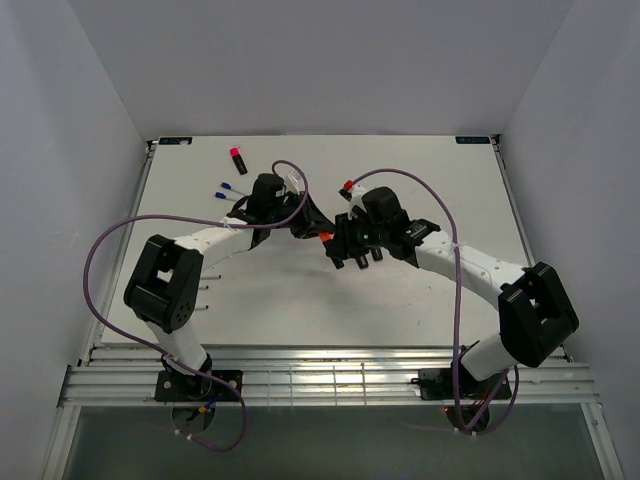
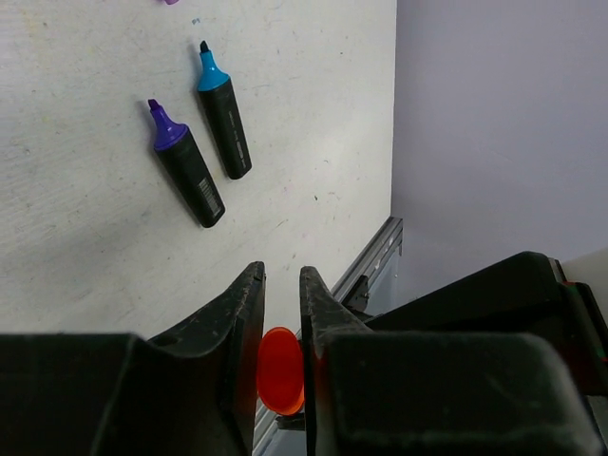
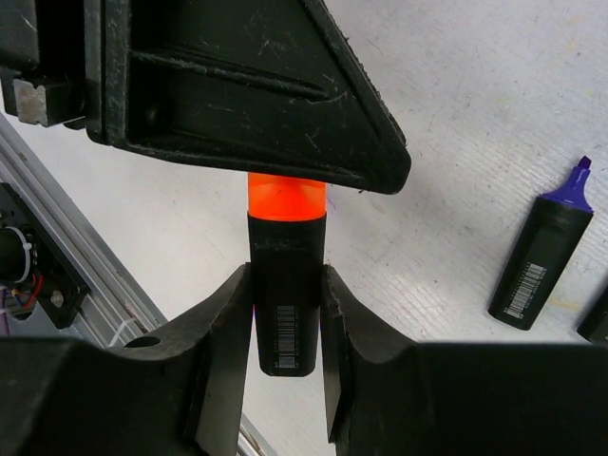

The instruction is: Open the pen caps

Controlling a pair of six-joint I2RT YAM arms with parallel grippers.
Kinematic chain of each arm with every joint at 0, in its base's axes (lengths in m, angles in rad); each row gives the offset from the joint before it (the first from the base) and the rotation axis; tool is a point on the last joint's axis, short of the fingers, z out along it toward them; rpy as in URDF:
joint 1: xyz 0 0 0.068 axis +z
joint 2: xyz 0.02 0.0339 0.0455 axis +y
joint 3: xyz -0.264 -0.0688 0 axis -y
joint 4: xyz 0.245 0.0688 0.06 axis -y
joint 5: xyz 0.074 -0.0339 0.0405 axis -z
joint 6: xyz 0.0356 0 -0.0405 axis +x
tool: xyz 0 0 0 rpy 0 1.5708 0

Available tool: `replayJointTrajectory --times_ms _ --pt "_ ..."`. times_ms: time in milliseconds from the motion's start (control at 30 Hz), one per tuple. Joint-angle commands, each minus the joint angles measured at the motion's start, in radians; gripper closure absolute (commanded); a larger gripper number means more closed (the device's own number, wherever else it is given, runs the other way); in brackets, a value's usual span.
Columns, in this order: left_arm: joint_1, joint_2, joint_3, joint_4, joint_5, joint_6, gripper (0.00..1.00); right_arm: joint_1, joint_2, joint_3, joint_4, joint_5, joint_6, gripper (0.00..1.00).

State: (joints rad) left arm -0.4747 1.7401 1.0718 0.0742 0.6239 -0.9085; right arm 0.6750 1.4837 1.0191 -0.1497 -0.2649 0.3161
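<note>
A stubby black marker point(image 3: 288, 304) with an orange cap point(image 3: 286, 199) is held in the air between both grippers, above the table's middle. My right gripper point(image 3: 285, 273) is shut on the black body. My left gripper point(image 2: 282, 277) is shut on the orange cap point(image 2: 280, 369), whose end shows between the fingers. In the top view the cap point(image 1: 325, 236) sits between the left gripper point(image 1: 312, 228) and the right gripper point(image 1: 333, 246). The cap looks still seated on the body. Other capped pens lie behind: a pink-capped marker point(image 1: 238, 158), a red-capped marker point(image 1: 347, 186) and two thin pens with blue caps point(image 1: 224, 190).
Two uncapped black markers lie on the table, one with a cyan tip point(image 2: 223, 114) and one with a purple tip point(image 2: 185, 161); the purple one also shows in the right wrist view point(image 3: 541, 261). The table's railed near edge point(image 2: 366, 266) is some way off from the grippers. White walls enclose the table point(image 1: 430, 300).
</note>
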Motion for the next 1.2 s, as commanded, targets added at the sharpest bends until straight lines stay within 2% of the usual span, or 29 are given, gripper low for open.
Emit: replayJointTrajectory --times_ms 0,100,133,167,233,367,633,733,767,800,900,967,1067,1100,1167 --pt "-0.004 -0.065 -0.015 -0.022 -0.013 0.007 0.86 0.005 0.018 0.050 0.062 0.065 0.038 0.92" --pt "-0.004 -0.071 -0.015 -0.027 -0.016 0.007 0.73 0.011 0.029 0.056 0.067 0.075 0.060 0.92" --pt "-0.004 -0.076 -0.015 -0.030 -0.018 0.010 0.60 0.012 0.030 0.058 0.067 0.076 0.064 0.92" --pt "-0.005 -0.076 -0.016 -0.031 -0.024 0.011 0.56 0.012 0.036 0.065 0.059 0.085 0.077 0.92" --pt "-0.005 -0.082 -0.019 -0.036 -0.030 0.011 0.50 0.012 0.041 0.067 0.055 0.092 0.086 0.92" --pt "-0.005 -0.085 -0.026 -0.040 -0.039 0.011 0.49 0.012 0.052 0.067 0.053 0.095 0.100 0.92" --pt "-0.005 -0.082 -0.016 -0.039 -0.043 0.010 0.67 0.012 0.055 0.062 0.075 0.078 0.107 0.92" --pt "-0.005 -0.077 -0.012 -0.039 -0.043 0.010 0.78 0.012 0.056 0.065 0.085 0.066 0.106 0.92" --pt "-0.005 -0.076 -0.009 -0.045 -0.044 0.014 0.81 0.012 0.058 0.065 0.085 0.059 0.104 0.90" --pt "-0.004 -0.074 -0.007 -0.048 -0.046 0.016 0.88 0.012 0.058 0.065 0.084 0.059 0.101 0.78" --pt "-0.005 -0.073 -0.003 -0.054 -0.052 0.016 0.98 0.014 0.062 0.059 0.078 0.059 0.089 0.57" --pt "-0.005 -0.071 0.000 -0.054 -0.053 0.011 1.00 0.018 0.073 0.058 0.076 0.056 0.083 0.54" --pt "-0.005 -0.070 0.004 -0.051 -0.053 0.000 1.00 0.024 0.095 0.062 0.076 0.061 0.072 0.55" --pt "-0.005 -0.070 0.005 -0.051 -0.055 -0.001 1.00 0.024 0.099 0.065 0.075 0.064 0.071 0.62" --pt "-0.005 -0.071 0.014 -0.065 -0.059 -0.003 1.00 0.031 0.116 0.072 0.061 0.073 0.063 0.85"
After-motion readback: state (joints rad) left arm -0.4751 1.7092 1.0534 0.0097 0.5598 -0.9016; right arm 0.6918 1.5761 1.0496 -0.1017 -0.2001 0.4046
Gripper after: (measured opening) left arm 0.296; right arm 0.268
